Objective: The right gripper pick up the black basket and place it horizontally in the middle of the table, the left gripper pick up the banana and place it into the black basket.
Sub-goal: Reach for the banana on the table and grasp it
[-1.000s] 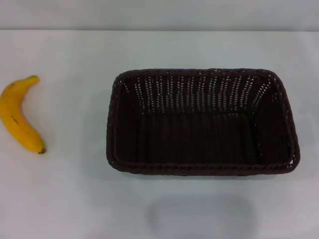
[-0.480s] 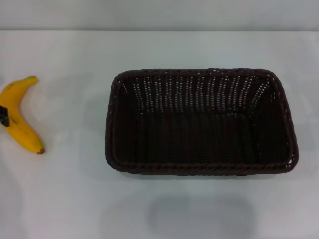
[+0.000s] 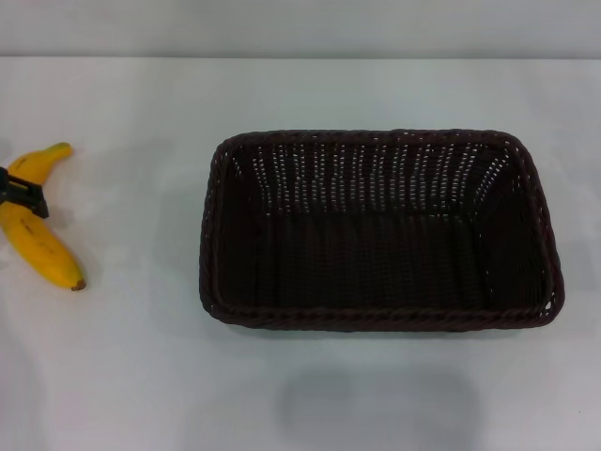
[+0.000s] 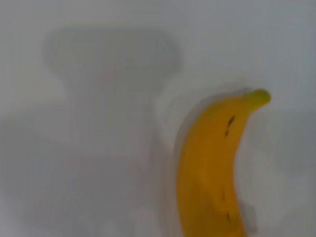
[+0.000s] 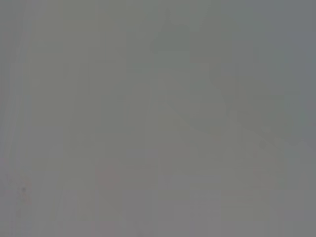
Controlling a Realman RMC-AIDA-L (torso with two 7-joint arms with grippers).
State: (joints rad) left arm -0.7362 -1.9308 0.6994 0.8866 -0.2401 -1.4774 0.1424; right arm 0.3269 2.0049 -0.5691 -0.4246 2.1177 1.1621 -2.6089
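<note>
The black basket (image 3: 379, 230) lies lengthwise across the middle of the white table (image 3: 131, 376), open side up and empty. The banana (image 3: 36, 240) lies on the table at the far left, well apart from the basket, stem end (image 3: 58, 149) pointing away from me. A small black piece of my left gripper (image 3: 24, 194) reaches in from the left edge and lies across the banana's upper half. The left wrist view shows the banana (image 4: 212, 163) close up on the table. My right gripper is out of view.
The table's far edge meets a grey wall (image 3: 300, 28) at the back. A faint shadow (image 3: 376, 409) lies on the table in front of the basket. The right wrist view shows only plain grey.
The black piece of my left gripper has come in from the left edge and now lies farther across the banana. The banana and the basket have stayed in place.
</note>
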